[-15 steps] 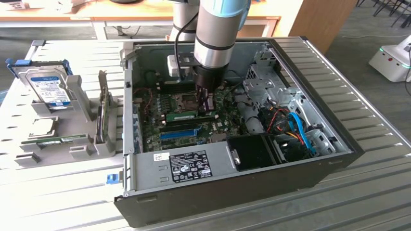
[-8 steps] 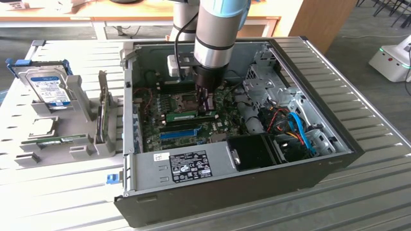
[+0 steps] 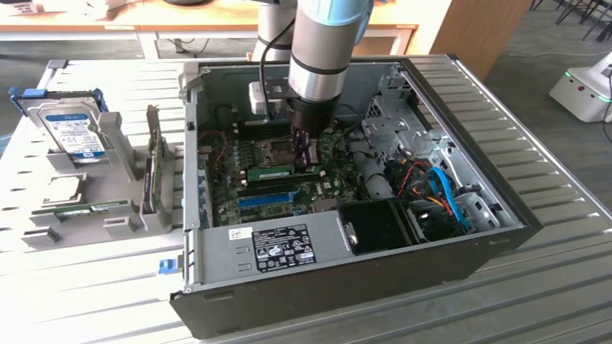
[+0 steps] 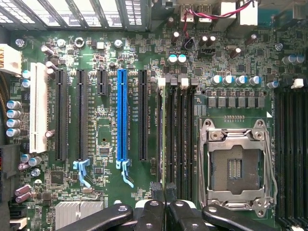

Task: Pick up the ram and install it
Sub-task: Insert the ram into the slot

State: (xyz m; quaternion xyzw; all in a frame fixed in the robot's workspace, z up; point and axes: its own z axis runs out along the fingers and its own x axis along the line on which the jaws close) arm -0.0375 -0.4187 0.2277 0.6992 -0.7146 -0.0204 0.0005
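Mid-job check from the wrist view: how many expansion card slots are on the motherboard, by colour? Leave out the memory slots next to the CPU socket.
White slot: 1
Black slots: 4, one of them short
Blue slot: 1
Total: 6
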